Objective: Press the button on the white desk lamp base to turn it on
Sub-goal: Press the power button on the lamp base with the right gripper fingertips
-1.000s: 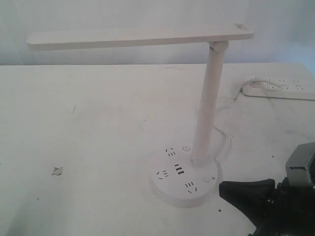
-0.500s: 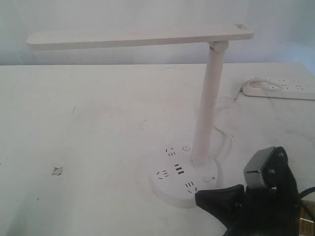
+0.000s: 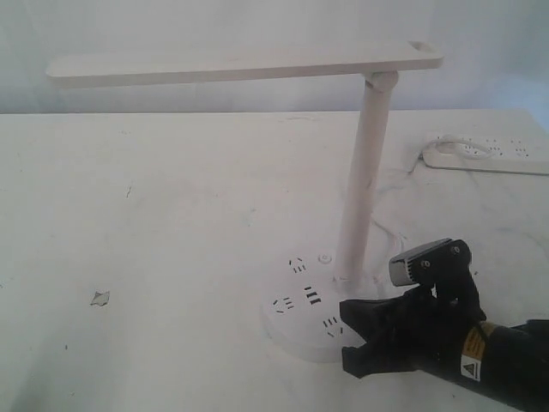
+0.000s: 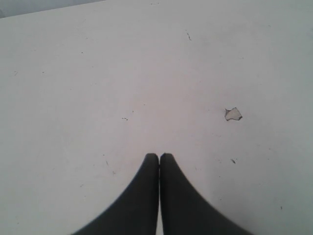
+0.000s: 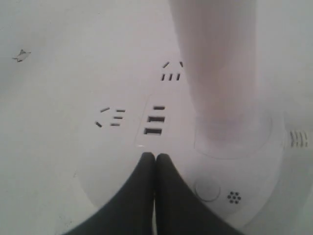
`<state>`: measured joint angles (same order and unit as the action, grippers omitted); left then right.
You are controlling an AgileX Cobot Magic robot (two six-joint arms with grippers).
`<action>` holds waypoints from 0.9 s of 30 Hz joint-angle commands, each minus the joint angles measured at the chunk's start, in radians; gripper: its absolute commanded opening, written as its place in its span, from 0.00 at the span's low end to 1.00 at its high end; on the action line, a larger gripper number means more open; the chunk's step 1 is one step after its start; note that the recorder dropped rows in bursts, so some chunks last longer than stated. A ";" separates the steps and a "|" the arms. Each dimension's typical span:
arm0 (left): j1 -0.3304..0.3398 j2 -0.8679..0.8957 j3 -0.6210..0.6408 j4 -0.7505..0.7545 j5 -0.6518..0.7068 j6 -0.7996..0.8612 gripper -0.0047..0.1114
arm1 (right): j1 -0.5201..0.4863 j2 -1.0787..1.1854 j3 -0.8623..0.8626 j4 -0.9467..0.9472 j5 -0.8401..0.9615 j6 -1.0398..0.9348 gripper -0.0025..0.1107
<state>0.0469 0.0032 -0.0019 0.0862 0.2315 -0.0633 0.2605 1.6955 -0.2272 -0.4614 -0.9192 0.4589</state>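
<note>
White flat tabletop [image 3: 171, 215] carried the white desk lamp [image 3: 364, 172] with bar head and tilted pole, right of centre. Thick round lamp base [image 3: 296, 322] sat under the black right gripper [image 5: 155, 157], fingers pressed together, tips just beside the small round button [image 5: 207, 190]. Black left gripper [image 4: 159, 156] likewise closed, over bare tabletop.

The desk lamp [image 3: 360, 189] stands right of centre on the worktop [image 3: 171, 215]. Its lamp base [image 3: 300, 324] sits toward the near edge, the pole rises from the base's far right part, and the bar head [image 3: 240, 64] reaches left above the worktop. The right pincer [image 5: 155, 157] sits at the near right, tips over the base between the central slots [image 5: 152, 125] and a button [image 5: 207, 190]. A power strip [image 3: 493, 156] lies far right, well apart. A scrap [image 3: 100, 299] lies near left, the left pincer [image 4: 159, 156] above the worktop near it.
</note>
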 commanded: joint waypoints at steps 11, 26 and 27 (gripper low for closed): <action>0.000 -0.003 0.002 -0.002 0.001 0.000 0.04 | 0.006 0.006 -0.031 0.073 0.133 -0.017 0.02; 0.000 -0.003 0.002 -0.002 0.001 0.000 0.04 | 0.006 0.006 -0.057 0.228 0.423 -0.061 0.02; 0.000 -0.003 0.002 -0.002 0.001 0.000 0.04 | 0.006 0.006 -0.059 0.228 0.426 -0.061 0.02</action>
<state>0.0469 0.0032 -0.0019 0.0862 0.2315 -0.0633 0.2713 1.6861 -0.2942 -0.2774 -0.6826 0.4103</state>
